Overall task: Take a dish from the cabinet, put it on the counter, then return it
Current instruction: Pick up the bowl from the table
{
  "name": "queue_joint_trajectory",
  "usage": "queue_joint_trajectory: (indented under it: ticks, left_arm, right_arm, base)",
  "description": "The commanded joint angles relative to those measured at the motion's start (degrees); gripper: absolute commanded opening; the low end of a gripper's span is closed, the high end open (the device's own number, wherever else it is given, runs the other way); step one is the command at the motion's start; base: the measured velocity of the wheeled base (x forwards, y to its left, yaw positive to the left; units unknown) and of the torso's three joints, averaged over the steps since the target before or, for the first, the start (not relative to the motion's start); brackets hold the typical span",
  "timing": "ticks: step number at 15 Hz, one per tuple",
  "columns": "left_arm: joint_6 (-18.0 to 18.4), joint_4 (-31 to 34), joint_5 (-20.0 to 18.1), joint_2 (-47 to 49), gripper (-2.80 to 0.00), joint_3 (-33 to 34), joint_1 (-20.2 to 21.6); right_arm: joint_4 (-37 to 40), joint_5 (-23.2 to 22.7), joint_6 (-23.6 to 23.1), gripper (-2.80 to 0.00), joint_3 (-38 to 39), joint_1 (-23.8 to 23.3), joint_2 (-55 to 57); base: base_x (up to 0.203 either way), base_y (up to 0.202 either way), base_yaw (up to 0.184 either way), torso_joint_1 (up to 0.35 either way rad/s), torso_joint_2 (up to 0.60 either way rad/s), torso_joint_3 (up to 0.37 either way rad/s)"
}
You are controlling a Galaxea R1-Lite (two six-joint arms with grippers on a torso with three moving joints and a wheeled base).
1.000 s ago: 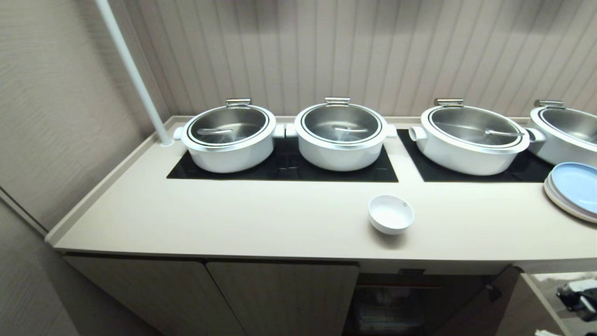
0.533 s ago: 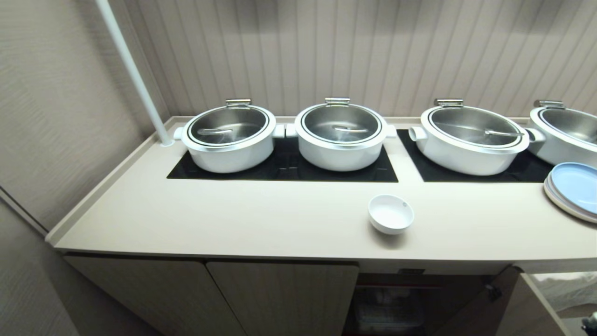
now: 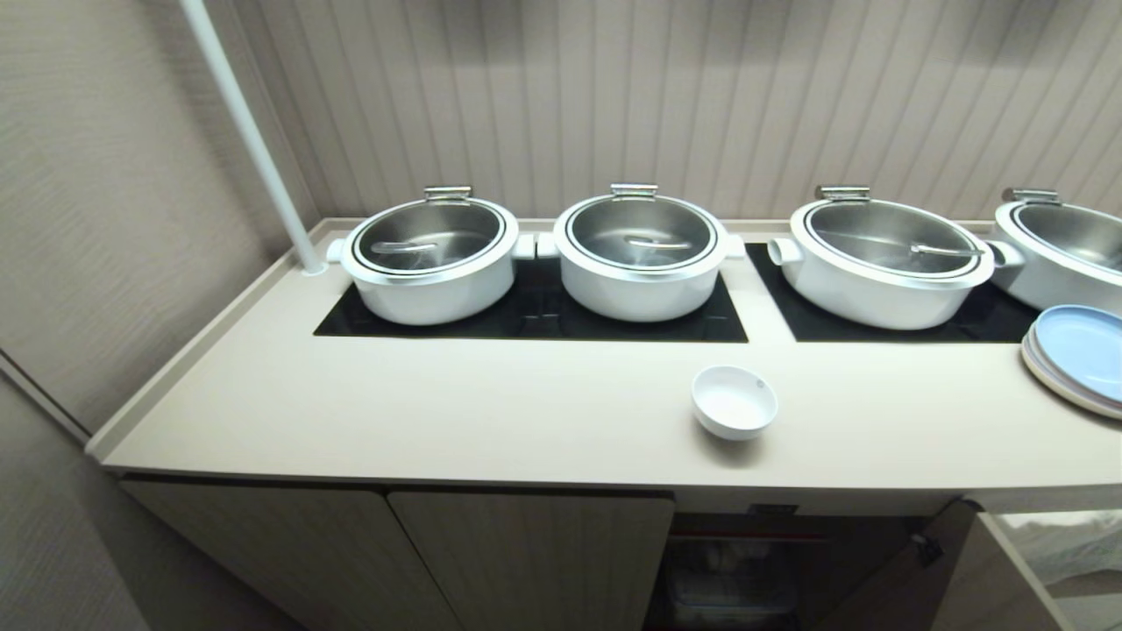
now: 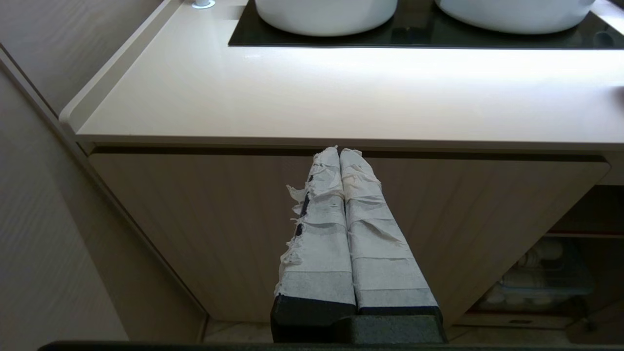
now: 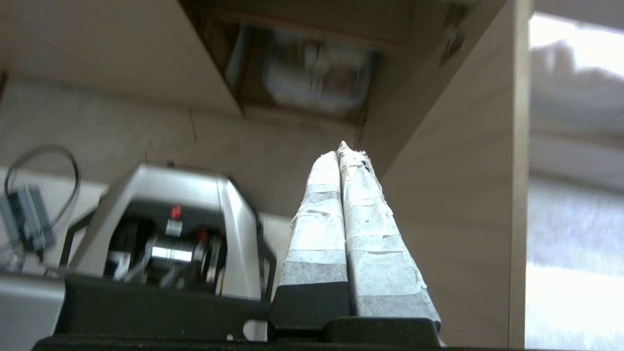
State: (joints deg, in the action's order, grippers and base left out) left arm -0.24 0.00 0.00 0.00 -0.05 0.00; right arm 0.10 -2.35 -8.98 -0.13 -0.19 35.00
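The dish (image 3: 734, 401), a small white bowl, stands upright and alone on the counter (image 3: 456, 412), near its front edge and in front of the cooktop panels. Below it the cabinet (image 3: 526, 561) has its right compartment open, the door (image 3: 964, 570) swung outward. Neither gripper shows in the head view. My left gripper (image 4: 340, 151) is shut and empty, held in front of a closed cabinet door (image 4: 219, 219) just under the counter (image 4: 341, 92). My right gripper (image 5: 341, 152) is shut and empty, low down beside the open door (image 5: 453, 195), pointing toward the cabinet opening (image 5: 312, 73).
Several large white pots (image 3: 640, 254) with glass lids sit on black cooktop panels (image 3: 535, 320) at the back. A stack of plates (image 3: 1078, 355), the top one pale blue, lies at the right edge. A white pole (image 3: 254, 140) rises at the back left. A clear bin (image 3: 732, 583) sits inside the cabinet.
My right gripper, seen at the lower right corner of the head view a second ago, has dropped out of that view. The dish has not moved.
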Motion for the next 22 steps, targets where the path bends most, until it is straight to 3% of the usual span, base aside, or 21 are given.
queue_joint_trajectory:
  ticks: [1, 6, 12, 15, 22]
  left_arm:
    - [-0.02, 0.0, 0.0, 0.0, -2.8, -0.03, 0.0]
    - [-0.02, -0.08, 0.0, 0.0, -2.8, -0.03, 0.0]
    - [-0.02, 0.0, 0.0, 0.0, -2.8, 0.04, 0.0]
    - [-0.02, -0.07, 0.0, 0.0, -2.8, 0.01, 0.0]
    - [-0.02, -0.01, 0.0, 0.0, -2.8, -0.01, 0.0]
  right_arm:
    - [0.15, -0.24, -0.09, -2.8, -0.04, -0.47, -7.31]
    - [-0.12, -0.45, -0.01, -2.8, 0.08, -2.56, -20.13]
    - [-0.05, -0.46, 0.25, -2.8, 0.07, -0.34, -33.81]
    - [0.08, -0.28, 3.27, -2.8, 0.05, -0.16, -35.0]
    - [0.07, -0.28, 3.53, -2.8, 0.13, -0.25, -35.0]
  base:
    - [0.0, 0.0, 0.0, 0.0, 0.0, 0.0]
    - [0.0, 0.0, 0.0, 0.0, 0.0, 0.0]
    - [0.0, 0.0, 0.0, 0.0, 0.0, 0.0]
    - [0.0, 0.0, 0.0, 0.0, 0.0, 0.0]
    - [0.0, 0.0, 0.0, 0.0, 0.0, 0.0]
